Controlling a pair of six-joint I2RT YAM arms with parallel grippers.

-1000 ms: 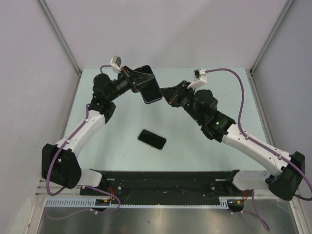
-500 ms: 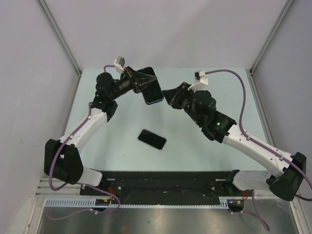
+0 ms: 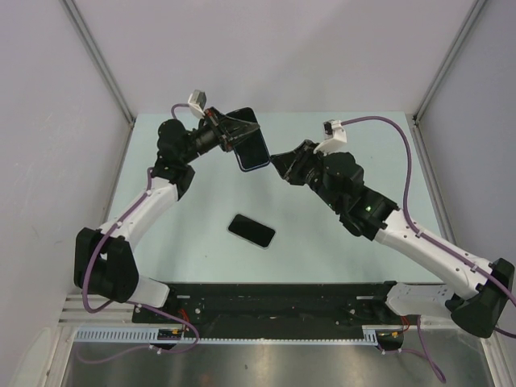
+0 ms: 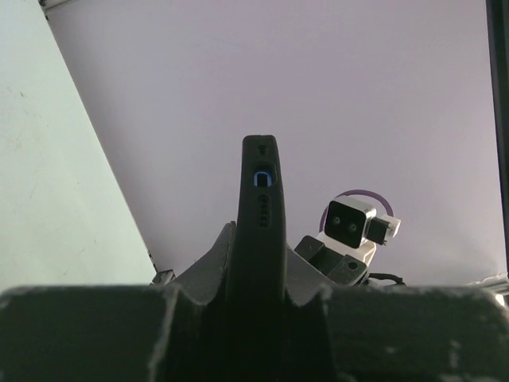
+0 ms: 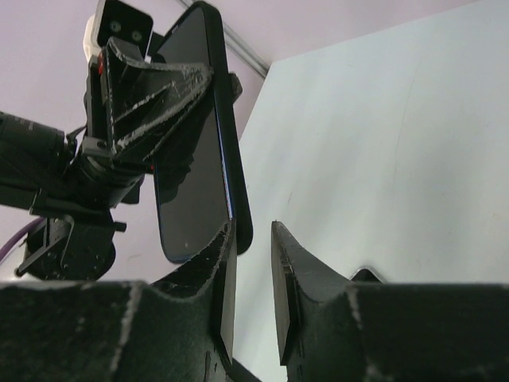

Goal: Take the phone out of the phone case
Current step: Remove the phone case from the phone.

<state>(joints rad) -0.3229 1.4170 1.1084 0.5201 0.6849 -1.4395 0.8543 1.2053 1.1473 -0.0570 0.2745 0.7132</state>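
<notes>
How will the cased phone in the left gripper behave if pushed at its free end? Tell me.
The phone looks stiff and flat, so it likely won't flop. The left gripper clamps only one end, so a push at the far end may pivot it. Its glossy face could be slippery.

Overhead rear view, wrist views close, facing each other
</notes>
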